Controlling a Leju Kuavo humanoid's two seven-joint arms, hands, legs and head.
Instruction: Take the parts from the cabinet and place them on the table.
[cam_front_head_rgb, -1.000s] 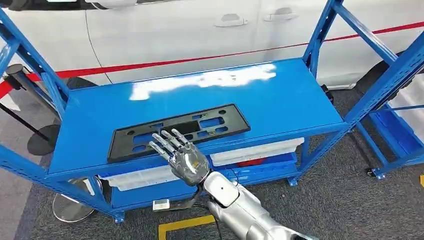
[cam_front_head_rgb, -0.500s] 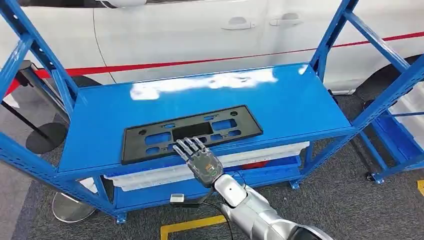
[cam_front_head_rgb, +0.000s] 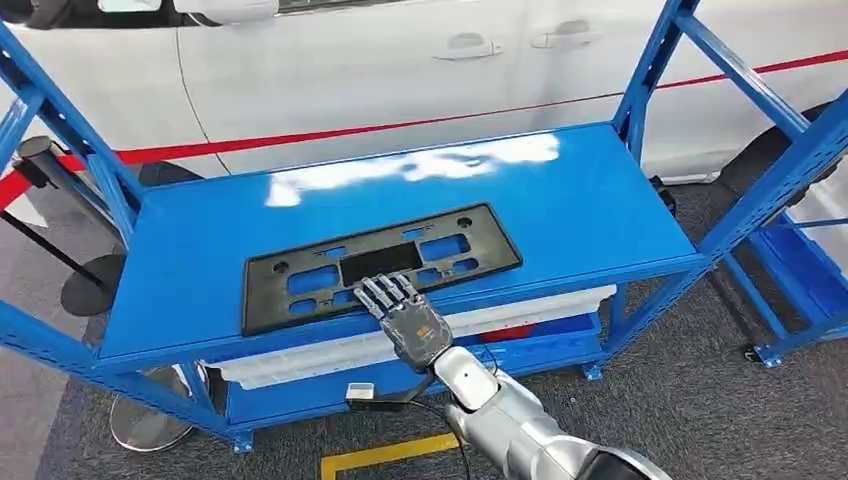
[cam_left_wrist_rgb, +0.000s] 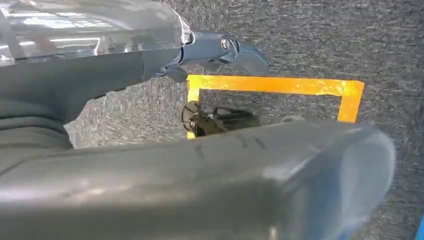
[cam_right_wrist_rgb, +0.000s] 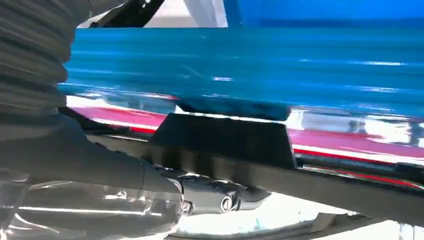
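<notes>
A flat black plastic panel (cam_front_head_rgb: 380, 262) with several cut-outs lies on the top shelf of the blue rack (cam_front_head_rgb: 580, 200), close to its front edge. My right hand (cam_front_head_rgb: 405, 318) reaches up from below, its fingers straight and laid over the panel's near edge; nothing is gripped. In the right wrist view the panel's dark edge (cam_right_wrist_rgb: 225, 142) runs just beyond my right hand (cam_right_wrist_rgb: 100, 165), with the blue shelf behind it. My left hand (cam_left_wrist_rgb: 150, 165) hangs above the grey carpet, fingers (cam_left_wrist_rgb: 225, 47) loose and holding nothing.
A white car (cam_front_head_rgb: 350, 60) with a red stripe stands right behind the rack. White bins (cam_front_head_rgb: 540, 305) sit on the lower shelf. A second blue rack (cam_front_head_rgb: 800, 250) is to the right. A black stanchion base (cam_front_head_rgb: 90, 285) and yellow floor tape (cam_front_head_rgb: 385, 455) mark the carpet.
My right hand has moved right and lowered from above the panel until its fingers lie on the panel's near edge. The camera shifted slightly; the panel has slid a little to the right.
</notes>
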